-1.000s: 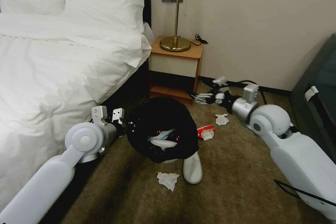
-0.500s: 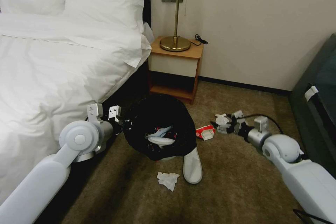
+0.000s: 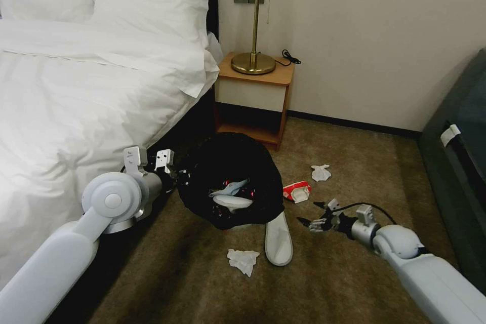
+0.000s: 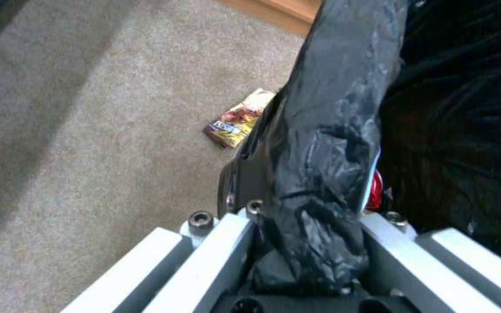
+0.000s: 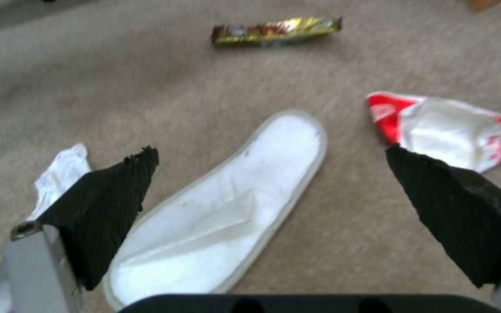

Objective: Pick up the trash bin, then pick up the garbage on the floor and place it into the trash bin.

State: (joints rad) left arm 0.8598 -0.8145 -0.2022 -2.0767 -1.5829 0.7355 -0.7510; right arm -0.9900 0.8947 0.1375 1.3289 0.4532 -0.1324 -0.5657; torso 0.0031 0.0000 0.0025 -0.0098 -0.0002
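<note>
Swung back from the nightstand [image 3: 253,96] — right tool [image 3: 310,214] now low, spread wide toward the slipper [image 3: 279,238]; left tool [image 3: 183,177] clenched on the trash bin [image 3: 230,162] rim.

Black-bagged trash bin [image 3: 230,182] tilted beside the bed; white slipper [image 3: 279,239], tissues [image 3: 242,260], red wrapper [image 3: 297,192] on carpet.

Soft, even room light — wrist views blurred, hazy.

Trash bin [image 3: 230,182] beside bed [image 3: 76,96]; slipper [image 3: 278,238] before bin, tissue [image 3: 243,260] left of slipper, wrapper [image 3: 297,192] right of bin.
</note>
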